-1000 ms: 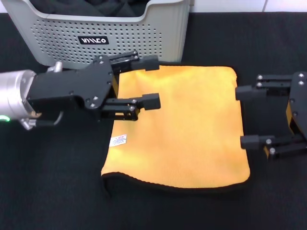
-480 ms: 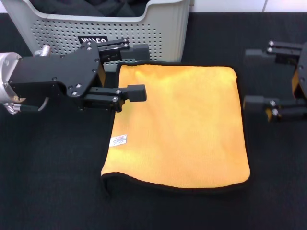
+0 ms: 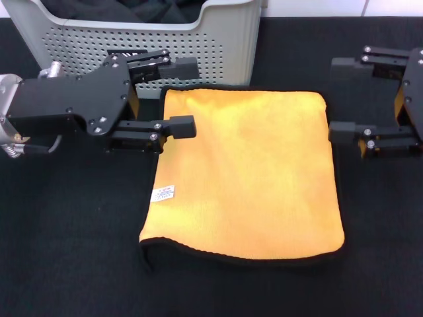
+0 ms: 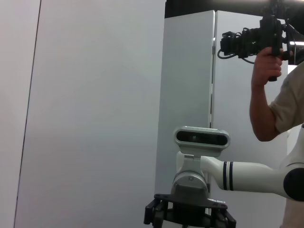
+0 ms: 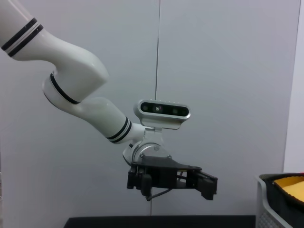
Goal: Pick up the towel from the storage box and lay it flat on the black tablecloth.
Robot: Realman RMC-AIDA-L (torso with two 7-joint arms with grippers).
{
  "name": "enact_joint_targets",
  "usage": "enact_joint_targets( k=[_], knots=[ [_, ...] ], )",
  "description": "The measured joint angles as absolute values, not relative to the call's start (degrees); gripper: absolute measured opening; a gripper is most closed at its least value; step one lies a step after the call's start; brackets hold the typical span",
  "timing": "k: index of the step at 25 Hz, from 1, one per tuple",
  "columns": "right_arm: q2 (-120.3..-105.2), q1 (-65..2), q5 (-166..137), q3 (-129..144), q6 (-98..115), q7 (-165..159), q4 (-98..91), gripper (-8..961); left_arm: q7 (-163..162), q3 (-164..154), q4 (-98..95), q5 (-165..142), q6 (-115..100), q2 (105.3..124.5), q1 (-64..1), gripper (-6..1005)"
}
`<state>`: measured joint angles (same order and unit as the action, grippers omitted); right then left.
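A: Head view: towel [image 3: 248, 175] lies flat, mid-frame, on the tablecloth [image 3: 66, 251], below the box [image 3: 225, 39]. Left tool [image 3: 186, 96] and right tool [image 3: 342, 99], both spread, hold nothing.

B: Risk: a low-passing finger could snag and ruffle the edge.

A: Right wrist view: left tool [image 5: 209, 185] hangs clear.

— Where's the towel [image 3: 248, 175]?
— Spread flat, orange-yellow face up, on the black tablecloth [image 3: 66, 251], just in front of the storage box [image 3: 218, 53]. Black trim, small white label near one edge; its front corner curls up slightly.
— And the box?
— Light grey, dotted sides, dark fabric inside.
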<state>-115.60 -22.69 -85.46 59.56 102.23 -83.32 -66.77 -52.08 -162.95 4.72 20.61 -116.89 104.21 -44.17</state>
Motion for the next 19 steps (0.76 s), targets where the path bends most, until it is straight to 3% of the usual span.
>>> enact_joint_targets(
  k=[19],
  knots=[
    [-115.38,-23.10,-85.43,60.38,106.88,-88.94,-67.50,776,-54.41,-162.95,3.96,21.58,-116.99,104.26,-41.67,833]
  ],
)
